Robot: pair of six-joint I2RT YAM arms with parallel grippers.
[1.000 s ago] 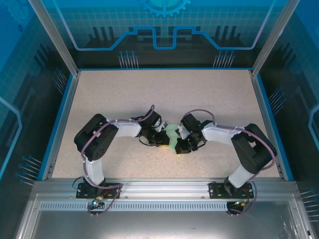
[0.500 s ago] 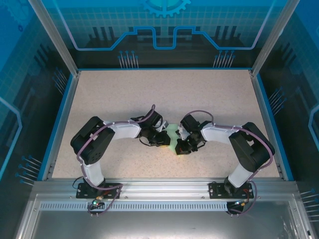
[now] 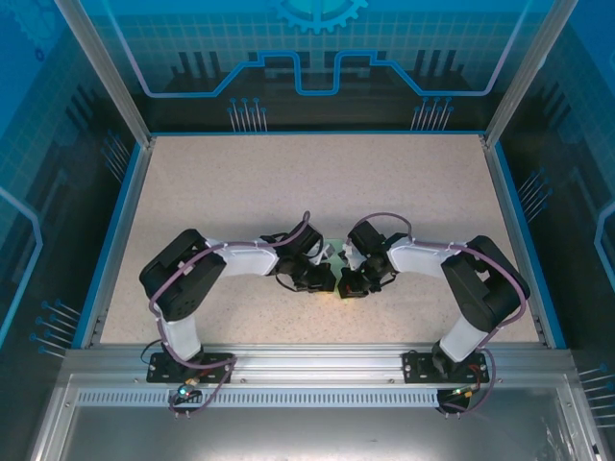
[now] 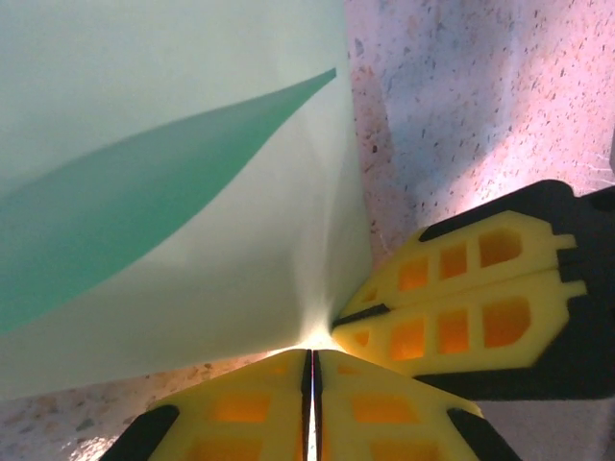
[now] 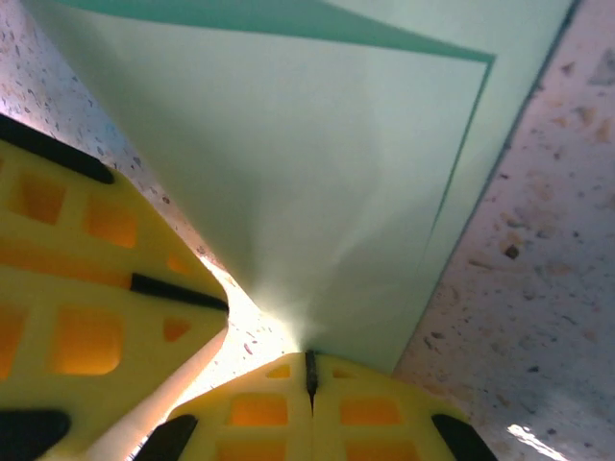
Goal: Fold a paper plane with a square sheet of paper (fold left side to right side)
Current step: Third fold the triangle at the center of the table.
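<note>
Thin matt paper in the sheet [image 4: 173, 192], smooth, pale green, slightly translucent where lit. Matt yellow plastic in the fingers [image 4: 384, 379] of the left gripper [image 4: 311, 357] and right gripper [image 5: 309, 360], moulded with hollow cells. Speckled, stone-like, faintly grainy top on the table [image 3: 288, 182]. Brushed metal along the rail [image 3: 307, 357]; glossy white and black plastic on the arms [image 3: 240, 257].

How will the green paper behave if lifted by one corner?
Probably floppy: the green paper already bows where the right end effector pinches its edge. Likely very light and easily creased: it looks thin, and a folded layer shows near the right end effector.
</note>
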